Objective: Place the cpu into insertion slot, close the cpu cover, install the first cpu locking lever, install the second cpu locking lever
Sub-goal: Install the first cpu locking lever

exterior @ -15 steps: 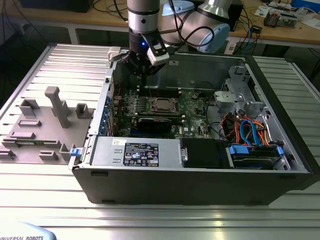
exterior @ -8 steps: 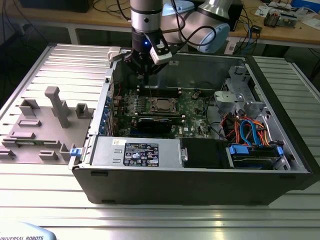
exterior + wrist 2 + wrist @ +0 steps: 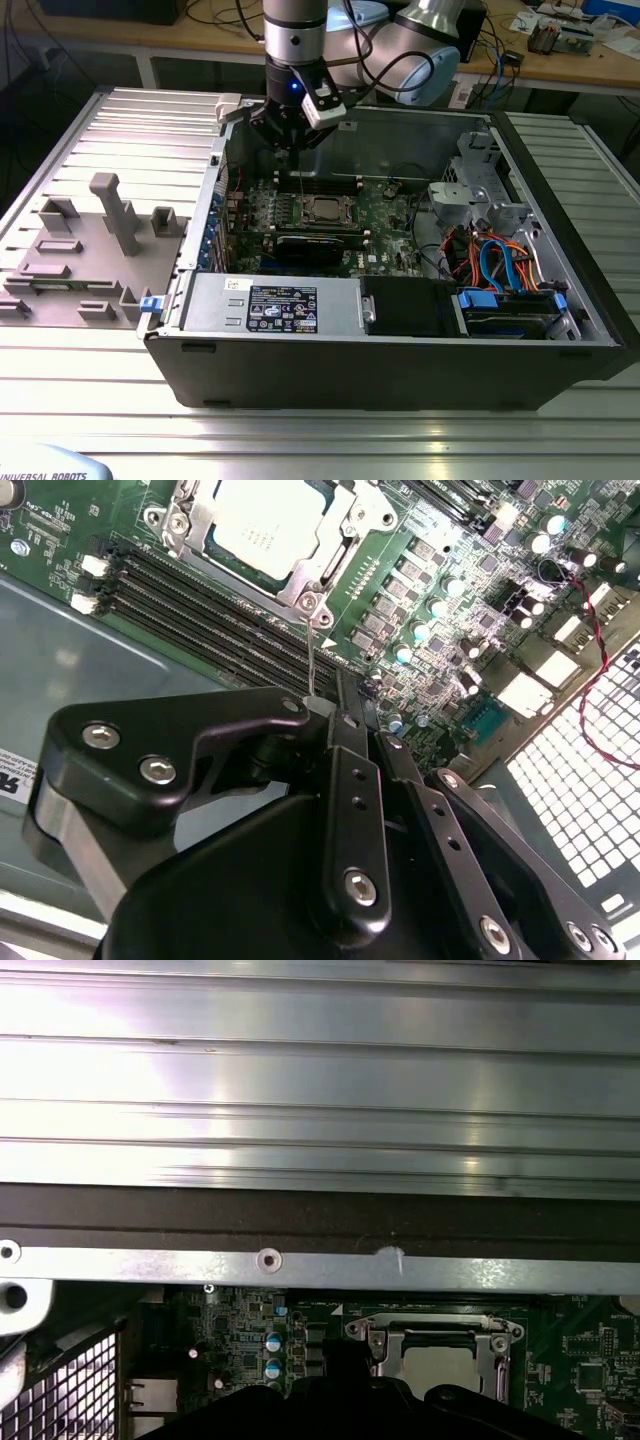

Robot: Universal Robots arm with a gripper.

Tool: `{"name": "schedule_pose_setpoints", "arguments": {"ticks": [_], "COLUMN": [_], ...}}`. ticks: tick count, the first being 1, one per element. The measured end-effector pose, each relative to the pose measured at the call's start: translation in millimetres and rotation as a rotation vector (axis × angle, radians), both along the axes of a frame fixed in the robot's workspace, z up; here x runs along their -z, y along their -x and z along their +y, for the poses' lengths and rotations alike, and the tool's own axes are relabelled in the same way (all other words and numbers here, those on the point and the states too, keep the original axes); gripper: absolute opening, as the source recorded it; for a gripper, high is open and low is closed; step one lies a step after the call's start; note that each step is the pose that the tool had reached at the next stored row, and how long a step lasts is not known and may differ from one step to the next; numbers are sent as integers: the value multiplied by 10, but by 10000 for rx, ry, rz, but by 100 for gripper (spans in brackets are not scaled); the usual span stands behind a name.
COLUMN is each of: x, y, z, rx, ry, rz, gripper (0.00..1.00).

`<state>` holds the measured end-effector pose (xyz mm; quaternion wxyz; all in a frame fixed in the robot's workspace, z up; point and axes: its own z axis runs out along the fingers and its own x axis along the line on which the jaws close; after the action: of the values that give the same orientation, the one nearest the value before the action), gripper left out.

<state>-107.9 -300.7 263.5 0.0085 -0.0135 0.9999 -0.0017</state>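
Nearest in the exterior view is one open dark-grey metal computer case [image 3: 400, 365] on a ribbed aluminium table [image 3: 300, 440]. Against its near wall lie one silver power-supply box [image 3: 275, 305] and one blue-trimmed drive cage [image 3: 510, 312]. Outside the case, towards the exterior view's left, one grey moulded fixture [image 3: 90, 250] sits on the table.

Further in, at the middle of the green circuit board [image 3: 385, 215], the one small square silver-topped cpu [image 3: 265, 520] sits in the silver-rimmed insertion slot [image 3: 305, 600]. The thin silver cut-out cpu cover [image 3: 335, 555] lies flat over its edges. Two banks of long black memory slots [image 3: 320, 183] flank the slot, one on each side.

Farthest, near the case's far wall, the one black gripper [image 3: 335, 702] hangs above the board. The second wrist view shows its fingers drawn together beside one thin silver wire locking lever [image 3: 312, 660] that rises from the slot's corner. The first wrist view shows the cpu under its cover and the case's far wall rim [image 3: 300, 1265], with the ribbed table beyond.
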Motion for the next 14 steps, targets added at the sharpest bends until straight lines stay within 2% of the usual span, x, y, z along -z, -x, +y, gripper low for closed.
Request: {"name": "schedule_pose_setpoints", "arguments": {"ticks": [7, 14], "x": [0, 0], "y": [-9, -66], "z": [0, 0], "rx": [-1, 2], "ry": [0, 0], "rz": [0, 0], "gripper": [11, 11]}}
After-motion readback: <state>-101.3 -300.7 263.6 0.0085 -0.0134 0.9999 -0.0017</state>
